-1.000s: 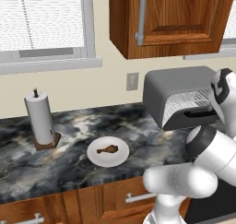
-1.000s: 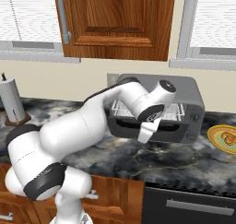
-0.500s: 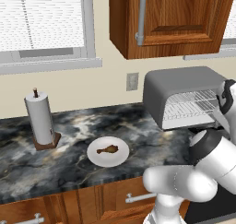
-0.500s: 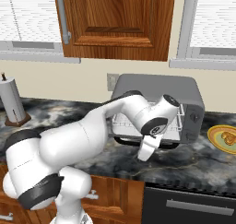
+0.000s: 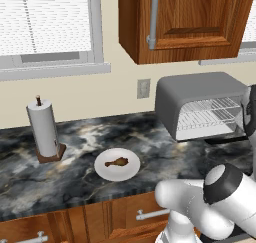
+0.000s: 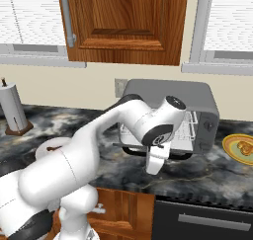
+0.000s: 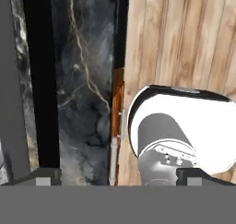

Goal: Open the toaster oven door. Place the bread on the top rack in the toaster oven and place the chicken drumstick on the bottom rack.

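Toaster oven (image 5: 200,104) stands with its door (image 6: 153,152) folded down flat over the dark marbled counter (image 5: 75,172), its pale cavity and two white wire shelves exposed. In the left base view the top rack (image 5: 210,108) sits above the bottom rack (image 5: 210,127), both bare. The oven occupies the back of the counter beneath a wooden wall cabinet (image 5: 195,22), with a wall outlet (image 5: 143,88) at about 9 o'clock from it.

Chicken drumstick (image 5: 116,162) lies on a white plate (image 5: 117,173) toward the front of the counter, at roughly 8 o'clock from the oven and well apart from it. A paper towel roll (image 5: 42,128) on a wooden stand rises at 10 o'clock from the plate, under the window (image 5: 45,27).

Bread (image 6: 243,147) rests on a yellow plate (image 6: 232,150) at 3 o'clock from the oven in the right base view, near the appliance's right side.

The white arm reaches across in front of the oven, its hand hanging just over the lowered door's front edge. In the hand view the claw (image 7: 118,178) points down along the counter edge and the wooden cabinet front (image 7: 184,43), its fingertips (image 7: 44,178) spread wide and grasping nothing.
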Robot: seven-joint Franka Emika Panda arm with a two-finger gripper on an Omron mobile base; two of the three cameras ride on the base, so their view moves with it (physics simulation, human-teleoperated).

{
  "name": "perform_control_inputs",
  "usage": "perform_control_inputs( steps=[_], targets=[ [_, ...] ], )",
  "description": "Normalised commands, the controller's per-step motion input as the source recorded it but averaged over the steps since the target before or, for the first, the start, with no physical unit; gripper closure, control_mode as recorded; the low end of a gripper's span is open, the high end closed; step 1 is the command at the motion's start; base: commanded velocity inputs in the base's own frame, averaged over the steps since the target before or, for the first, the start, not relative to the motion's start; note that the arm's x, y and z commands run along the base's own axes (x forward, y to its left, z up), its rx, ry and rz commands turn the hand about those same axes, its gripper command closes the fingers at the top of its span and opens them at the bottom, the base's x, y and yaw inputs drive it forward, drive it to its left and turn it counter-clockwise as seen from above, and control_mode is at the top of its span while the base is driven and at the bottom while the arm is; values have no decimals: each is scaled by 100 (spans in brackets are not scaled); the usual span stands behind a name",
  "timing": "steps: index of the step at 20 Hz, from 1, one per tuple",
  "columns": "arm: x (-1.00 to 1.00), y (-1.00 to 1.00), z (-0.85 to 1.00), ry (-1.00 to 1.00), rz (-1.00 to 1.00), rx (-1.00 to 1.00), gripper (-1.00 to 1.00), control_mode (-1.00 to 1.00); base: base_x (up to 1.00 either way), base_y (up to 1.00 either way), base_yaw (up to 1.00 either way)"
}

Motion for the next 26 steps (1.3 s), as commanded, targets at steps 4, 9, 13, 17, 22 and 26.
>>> perform_control_inputs(
  steps=[4,9,13,17,22,26],
  targets=[
    [25,24,29,-16,37,-20,-100,-100,0,0,0],
    [40,9,23,-23,44,-4,-100,-100,0,0,0],
    [32,0,4,-24,51,-26,-100,-100,0,0,0],
    [39,1,2,-10,43,-41,-100,-100,0,0,0],
    [51,0,-19,9,42,-31,-100,-100,0,0,0],
    [46,-1,-40,29,46,-23,-100,-100,0,0,0]
  ],
)
